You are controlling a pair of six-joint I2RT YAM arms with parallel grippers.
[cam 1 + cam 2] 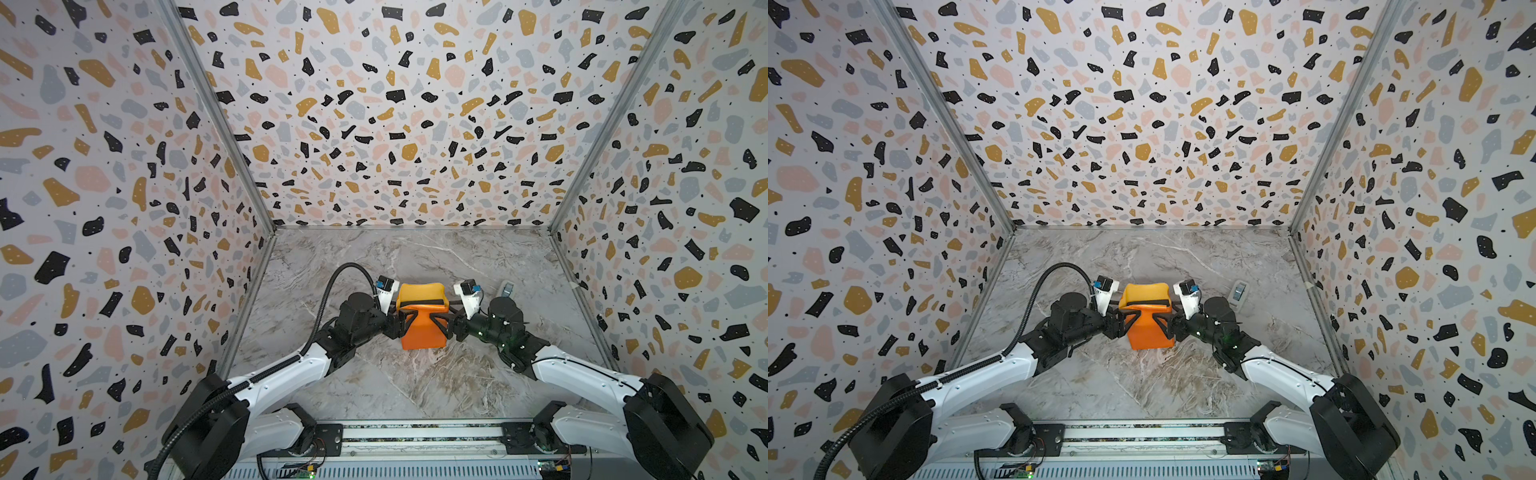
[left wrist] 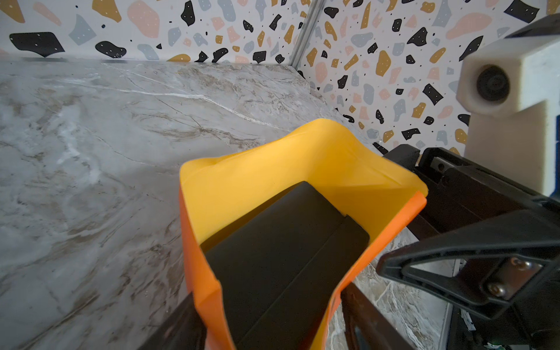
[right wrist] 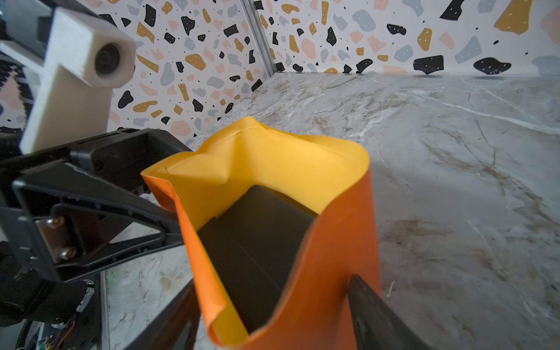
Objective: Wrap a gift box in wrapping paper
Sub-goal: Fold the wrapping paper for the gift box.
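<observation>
The wrapping paper [image 1: 424, 334] stands on the marble table as an orange sleeve with its yellow inner face [image 1: 420, 291] showing at the far end, in both top views. The dark gift box [image 2: 281, 248] sits inside it, also visible in the right wrist view [image 3: 254, 242]; a dark strip of the gift box [image 1: 419, 302] shows from above. My left gripper [image 1: 409, 322] comes in from the left and my right gripper [image 1: 440, 324] from the right. Each has its fingers against the paper's two outer sides, with the box between them. The paper's near and far flaps stand up loose.
A small grey device [image 1: 507, 288] lies on the table just behind the right arm. Terrazzo-patterned walls close the table in on three sides. In the left wrist view the right gripper [image 2: 472, 257] is close alongside the paper.
</observation>
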